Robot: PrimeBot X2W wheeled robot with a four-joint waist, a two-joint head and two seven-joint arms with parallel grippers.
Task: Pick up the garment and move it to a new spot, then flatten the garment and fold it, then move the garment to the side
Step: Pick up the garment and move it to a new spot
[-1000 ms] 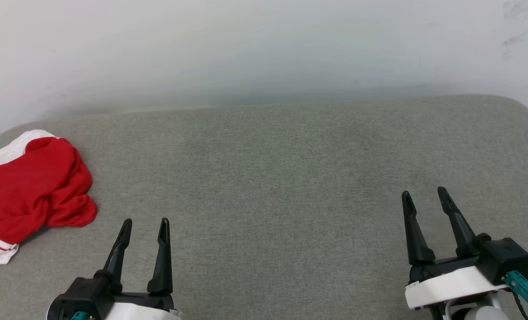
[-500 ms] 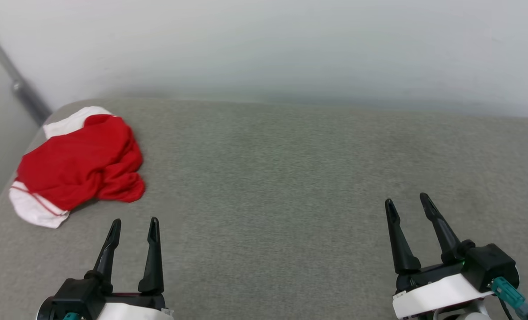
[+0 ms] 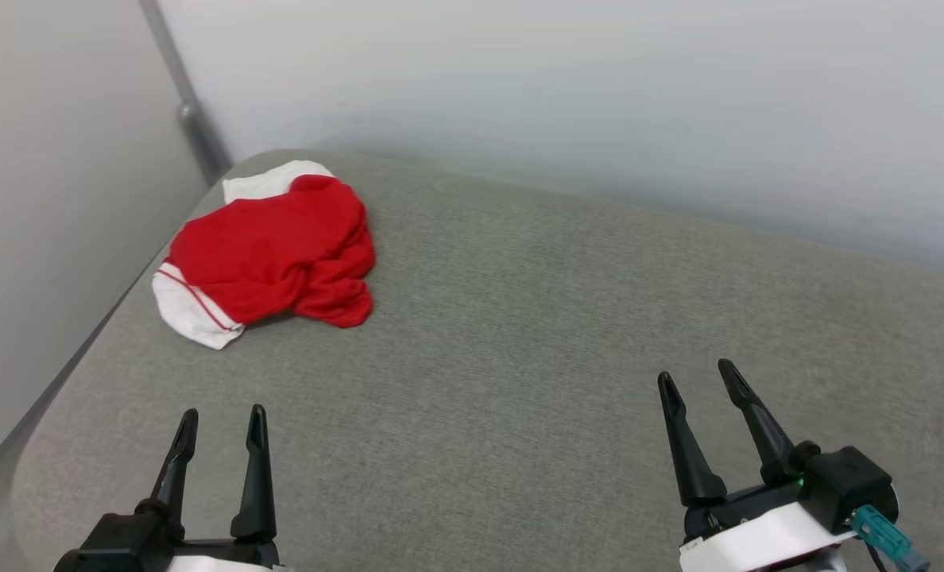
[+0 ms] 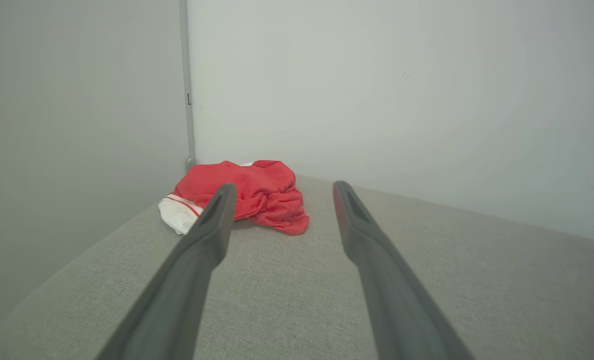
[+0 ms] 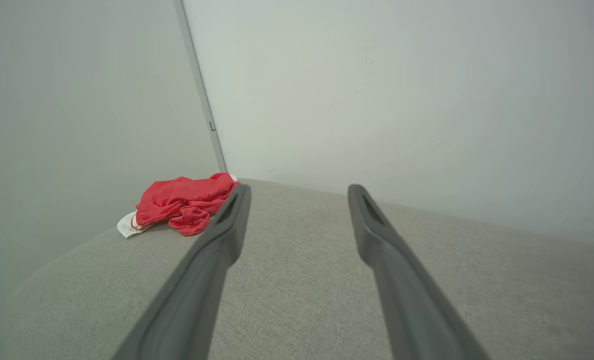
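Note:
The garment (image 3: 269, 248) lies crumpled in a red heap with white sleeve parts at the far left corner of the grey padded surface (image 3: 535, 334); its print is hidden in the folds. My left gripper (image 3: 222, 414) hovers open near the front left, well short of the garment. My right gripper (image 3: 699, 377) is open at the front right, far from the cloth. In the left wrist view the garment (image 4: 249, 192) sits ahead between and just left of the open fingers. The right wrist view shows the garment (image 5: 182, 202) off to the left of the fingers.
A pale wall (image 3: 567, 87) runs behind the surface. Another wall panel (image 3: 43, 199) stands at the left, with a grey corner strip (image 3: 190, 107). The surface's rounded left edge (image 3: 83, 349) drops off close to the garment.
The head camera has swung left, so the garment now sits further right and higher in the picture and the left wall has come into view. Both grippers stay open.

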